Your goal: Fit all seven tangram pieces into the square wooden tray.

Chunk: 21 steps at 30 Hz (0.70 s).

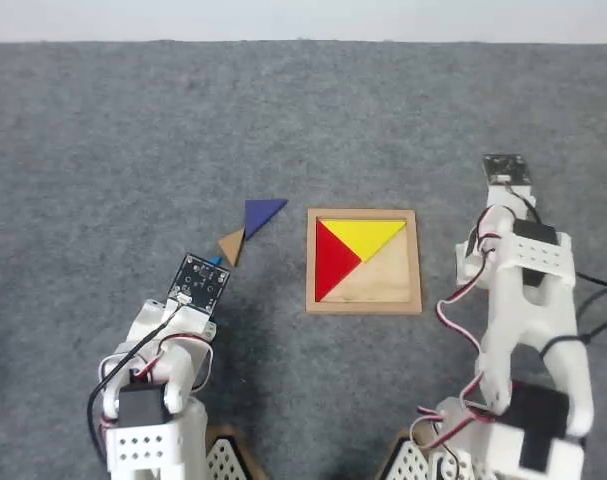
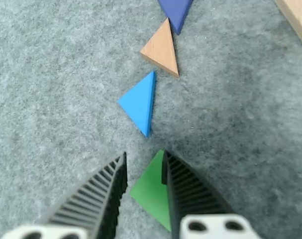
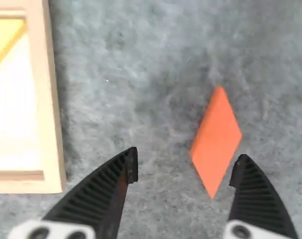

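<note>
The square wooden tray holds a red triangle and a yellow triangle. To its left lie a dark blue triangle and a tan triangle. In the left wrist view my left gripper is open, low over the carpet, with a green square between its fingers, against one finger. Just beyond its tips lie a light blue triangle, the tan triangle and the dark blue triangle. My right gripper is open, with an orange parallelogram lying near one fingertip.
Grey carpet covers the table. The tray's rim runs beside my right gripper, with the yellow triangle inside it. A tray corner shows beyond the left gripper. Open carpet lies at the far side and the left.
</note>
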### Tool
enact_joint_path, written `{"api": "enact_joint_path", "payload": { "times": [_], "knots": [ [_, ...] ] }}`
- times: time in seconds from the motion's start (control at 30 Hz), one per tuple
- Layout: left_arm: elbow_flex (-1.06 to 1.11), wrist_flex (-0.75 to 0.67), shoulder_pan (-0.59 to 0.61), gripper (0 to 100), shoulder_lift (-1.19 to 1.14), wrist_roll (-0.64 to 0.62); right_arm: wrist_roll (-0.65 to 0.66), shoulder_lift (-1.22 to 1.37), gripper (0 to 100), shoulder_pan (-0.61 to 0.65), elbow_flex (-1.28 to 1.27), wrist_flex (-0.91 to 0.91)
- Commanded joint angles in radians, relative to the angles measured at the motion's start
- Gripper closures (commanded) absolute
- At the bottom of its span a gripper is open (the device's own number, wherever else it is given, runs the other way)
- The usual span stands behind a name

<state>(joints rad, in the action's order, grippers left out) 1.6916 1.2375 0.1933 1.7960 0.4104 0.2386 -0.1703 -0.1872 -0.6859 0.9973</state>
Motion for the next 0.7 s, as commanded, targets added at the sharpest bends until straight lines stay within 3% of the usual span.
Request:
{"api": "enact_joint_path", "payload": {
  "times": [0.0, 0.53, 0.67],
  "knots": [
    [-0.007, 0.0, 0.0, 89, 0.02, 0.006, 0.023, 0.065, 71.4, -0.012, 0.037, -0.016],
    [-0.007, 0.0, 0.0, 89, 0.02, 0.006, 0.02, 0.239, 71.8, -0.225, 0.133, -0.099],
    [-0.007, 0.0, 0.0, 89, 0.02, 0.006, 0.02, 0.239, 78.3, -0.231, 0.133, -0.125]
  ]
}}
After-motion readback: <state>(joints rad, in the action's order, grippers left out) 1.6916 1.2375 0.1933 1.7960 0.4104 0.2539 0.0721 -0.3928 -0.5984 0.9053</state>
